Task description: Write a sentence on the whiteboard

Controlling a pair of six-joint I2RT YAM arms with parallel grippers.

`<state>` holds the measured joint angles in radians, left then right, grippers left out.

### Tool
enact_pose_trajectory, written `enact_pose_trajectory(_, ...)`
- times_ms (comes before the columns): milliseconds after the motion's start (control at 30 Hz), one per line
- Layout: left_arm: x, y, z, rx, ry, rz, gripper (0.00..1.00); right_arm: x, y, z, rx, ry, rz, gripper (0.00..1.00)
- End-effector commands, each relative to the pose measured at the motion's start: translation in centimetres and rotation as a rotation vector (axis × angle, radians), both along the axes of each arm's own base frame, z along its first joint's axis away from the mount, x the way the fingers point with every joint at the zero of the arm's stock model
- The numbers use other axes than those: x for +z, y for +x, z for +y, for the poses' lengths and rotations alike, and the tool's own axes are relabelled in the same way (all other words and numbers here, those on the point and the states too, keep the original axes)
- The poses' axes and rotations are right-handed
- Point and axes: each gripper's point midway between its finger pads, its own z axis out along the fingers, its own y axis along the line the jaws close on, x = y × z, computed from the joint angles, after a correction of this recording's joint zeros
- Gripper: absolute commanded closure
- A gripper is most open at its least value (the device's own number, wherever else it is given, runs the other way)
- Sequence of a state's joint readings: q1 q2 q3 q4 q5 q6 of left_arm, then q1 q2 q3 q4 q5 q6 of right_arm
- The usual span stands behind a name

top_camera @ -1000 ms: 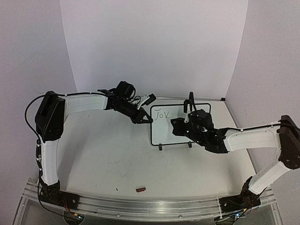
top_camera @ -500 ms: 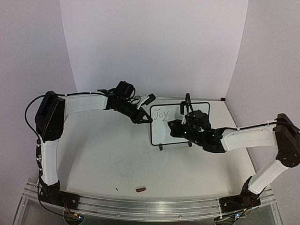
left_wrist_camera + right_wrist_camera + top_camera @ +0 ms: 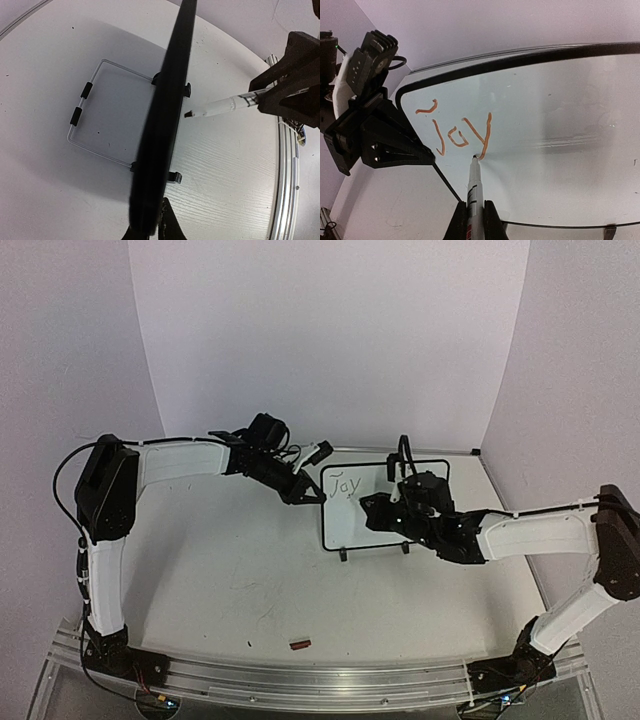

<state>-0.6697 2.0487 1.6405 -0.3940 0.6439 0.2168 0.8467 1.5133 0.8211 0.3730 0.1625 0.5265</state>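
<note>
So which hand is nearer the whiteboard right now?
Left. The left hand is clamped on the left edge of the whiteboard, touching it. The right hand sits off the board's front face, shut on a marker; only the marker's tip reaches the written Joy.

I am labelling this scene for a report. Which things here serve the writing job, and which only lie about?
Job: whiteboard, held at its edge by the left fingers; marker in the right fingers; the written word "Joy".
Lying about: small red-brown piece on the table, near its front edge.
</note>
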Motion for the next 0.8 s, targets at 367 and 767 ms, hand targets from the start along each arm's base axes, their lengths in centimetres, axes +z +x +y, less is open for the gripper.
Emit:
enact_pose_trajectory(367, 0.0, -0.2, 1.0, -0.024, 0.062, -0.036, 1.00, 4.8, -1.9, -1.5, 0.089, 0.033, -0.050, 1.00)
enact_pose_trajectory(767, -0.8, 0.1, 1.4, -0.018, 0.095, -0.041, 1.00, 5.6, -1.8, -3.0, 0.177, 0.064, -0.060, 1.00)
